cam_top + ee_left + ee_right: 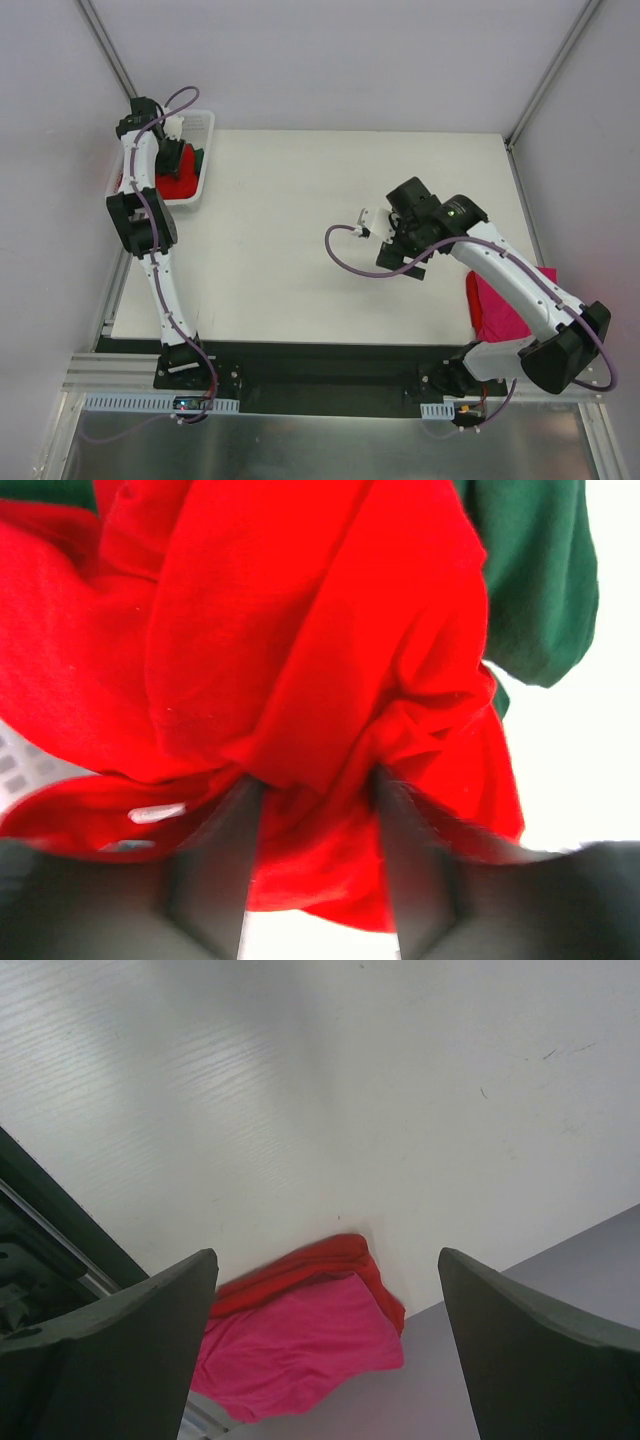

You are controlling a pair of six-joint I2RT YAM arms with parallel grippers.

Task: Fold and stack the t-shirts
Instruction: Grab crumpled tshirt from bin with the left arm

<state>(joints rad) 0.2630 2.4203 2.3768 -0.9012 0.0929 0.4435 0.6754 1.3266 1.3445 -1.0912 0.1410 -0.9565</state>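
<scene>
White plastic mesh forms the basket [207, 122] at the far left corner of the table [300, 230]. The red t-shirt [300, 630] is crumpled inside it, with the dark green t-shirt [535, 580] bunched against its far side. No long axis can be read from either. The left gripper [310, 780] is lowered into the basket, and a fold of red cloth is pinched between its fingers. From above, the basket is partly hidden by the left arm. The right gripper [325, 1252] is held over bare table, its jaws spread wide with nothing between them. The magenta-pink t-shirt [300, 1345] lies folded on a red layer [335, 1252] at the table's near right edge, partly overhanging it and crossed by the right arm.
</scene>
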